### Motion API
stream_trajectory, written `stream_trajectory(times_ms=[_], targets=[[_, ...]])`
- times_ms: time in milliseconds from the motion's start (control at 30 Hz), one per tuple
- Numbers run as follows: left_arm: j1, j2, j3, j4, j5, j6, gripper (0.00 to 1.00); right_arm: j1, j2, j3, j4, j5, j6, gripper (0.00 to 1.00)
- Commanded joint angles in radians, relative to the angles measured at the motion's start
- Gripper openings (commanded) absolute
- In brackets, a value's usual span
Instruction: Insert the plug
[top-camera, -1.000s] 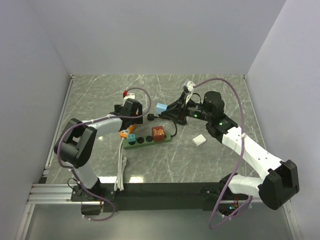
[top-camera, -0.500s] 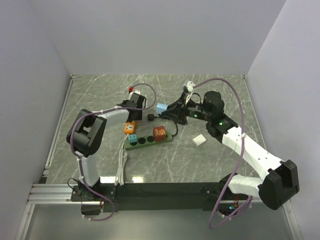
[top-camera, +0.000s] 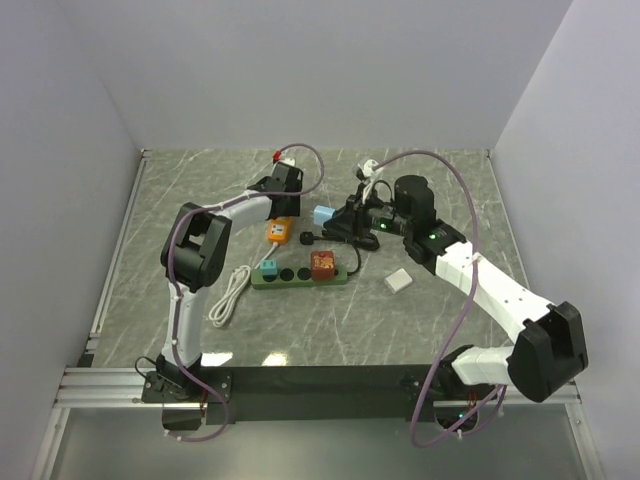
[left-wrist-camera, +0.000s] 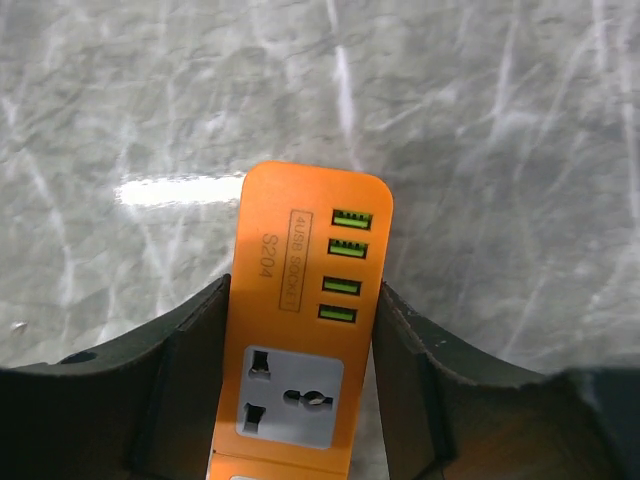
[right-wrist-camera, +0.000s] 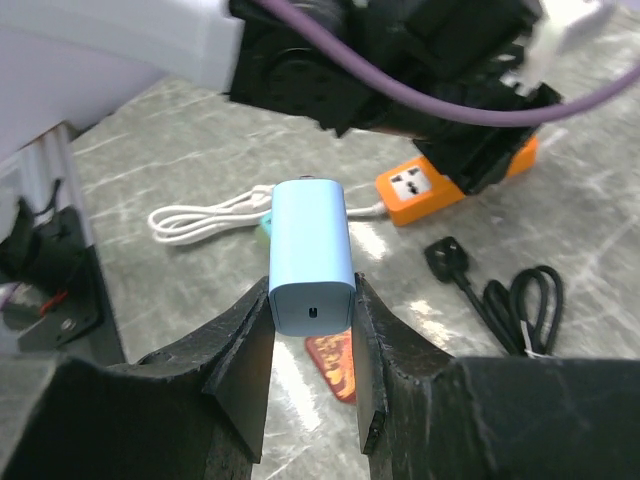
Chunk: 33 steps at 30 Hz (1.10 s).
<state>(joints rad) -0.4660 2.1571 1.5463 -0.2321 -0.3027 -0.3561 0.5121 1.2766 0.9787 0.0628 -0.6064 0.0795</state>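
Orange socket block (left-wrist-camera: 300, 340) sits clamped in my left gripper (left-wrist-camera: 305, 305), mid-frame from above. My right gripper (right-wrist-camera: 311, 310) grips the blue plug (right-wrist-camera: 310, 250) just to its right. Misalignment could twist the block loose.

The plug (right-wrist-camera: 311, 255) is a light blue, rounded block with a small port in its near end, clamped in the right tool (right-wrist-camera: 311, 300). The orange socket block (left-wrist-camera: 305, 330) lies face up, showing one outlet and four green USB ports. It is gripped by the left tool (left-wrist-camera: 305, 292), near the plug.
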Motion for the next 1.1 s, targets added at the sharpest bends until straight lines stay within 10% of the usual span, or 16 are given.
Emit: stream_trajectory(times_ms=[0, 100, 267, 833, 1067], targets=[[0.001, 0.001, 0.009, 0.072, 0.117, -0.033, 0.49, -0.007, 0.027, 0.081, -0.035, 0.085, -0.009, 0.0], [0.004, -0.042, -0.044, 0.143, 0.152, -0.044, 0.81, -0.006, 0.073, 0.13, -0.095, 0.125, 0.005, 0.0], [0.035, -0.111, -0.126, 0.224, 0.247, -0.07, 0.99, -0.001, 0.168, 0.245, -0.213, 0.201, 0.061, 0.0], [0.116, -0.571, -0.774, 0.691, 0.27, -0.176, 0.99, 0.058, 0.332, 0.506, -0.409, 0.398, 0.238, 0.0], [0.135, -0.542, -0.854, 0.723, 0.251, -0.175, 0.63, 0.082, 0.371, 0.572, -0.455, 0.421, 0.252, 0.0]])
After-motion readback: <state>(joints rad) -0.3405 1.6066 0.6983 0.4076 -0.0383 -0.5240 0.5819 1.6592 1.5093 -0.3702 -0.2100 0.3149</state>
